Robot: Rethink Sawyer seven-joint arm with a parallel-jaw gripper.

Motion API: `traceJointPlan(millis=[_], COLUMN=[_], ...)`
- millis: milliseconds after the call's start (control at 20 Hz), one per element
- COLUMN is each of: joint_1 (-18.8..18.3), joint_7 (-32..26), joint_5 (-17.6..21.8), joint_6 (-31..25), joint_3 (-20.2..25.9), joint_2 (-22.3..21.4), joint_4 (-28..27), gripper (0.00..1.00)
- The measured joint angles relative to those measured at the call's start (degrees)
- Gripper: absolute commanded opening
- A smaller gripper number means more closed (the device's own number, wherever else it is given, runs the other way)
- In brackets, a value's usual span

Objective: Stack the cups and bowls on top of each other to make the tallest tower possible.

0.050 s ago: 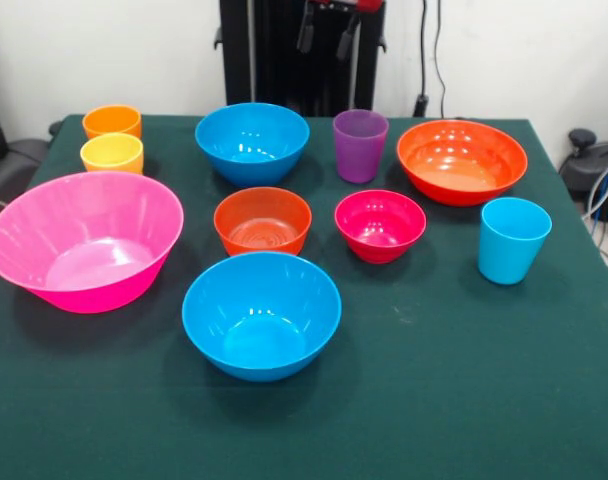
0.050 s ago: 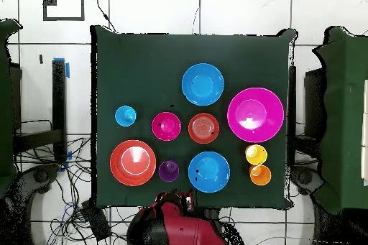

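Nothing is stacked; every piece stands alone and upright on the green cloth. Cups: orange (image 1: 112,121), yellow (image 1: 112,153), purple (image 1: 360,145) and light blue (image 1: 513,239). Bowls: large pink (image 1: 84,238), two blue ones (image 1: 252,142) (image 1: 261,314), wide orange-red (image 1: 462,160), small orange (image 1: 263,220) and small magenta-red (image 1: 380,225). My gripper (image 1: 326,30) hangs drawn back beyond the table's far edge, above the far blue bowl and purple cup, open and holding nothing. In the overhead view the red arm (image 2: 180,220) sits off the table by the purple cup (image 2: 169,171).
The table (image 1: 464,400) is covered in dark green cloth. Cables and dark equipment lie on the floor past both sides (image 1: 594,165). Other green-covered tables (image 2: 345,113) stand beside it in the overhead view.
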State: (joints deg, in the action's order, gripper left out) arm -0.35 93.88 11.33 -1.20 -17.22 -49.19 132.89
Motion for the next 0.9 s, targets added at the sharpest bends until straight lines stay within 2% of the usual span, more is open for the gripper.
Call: traceJointPlan(millis=[150, 400, 450, 900], joint_1=[-0.1, -1.2, -2.0, -4.6], joint_7=[1.4, 4.3, 5.5, 10.0], joint_5=[0.0, 0.0, 0.0, -0.1], joint_6=[0.4, 4.1, 6.3, 13.8], joint_3=[0.0, 0.2, 0.4, 2.8], joint_2=[1.2, 5.2, 7.1, 13.6], joint_4=[0.0, 0.0, 0.0, 0.4], gripper=[1.0, 1.0, 1.0, 1.0])
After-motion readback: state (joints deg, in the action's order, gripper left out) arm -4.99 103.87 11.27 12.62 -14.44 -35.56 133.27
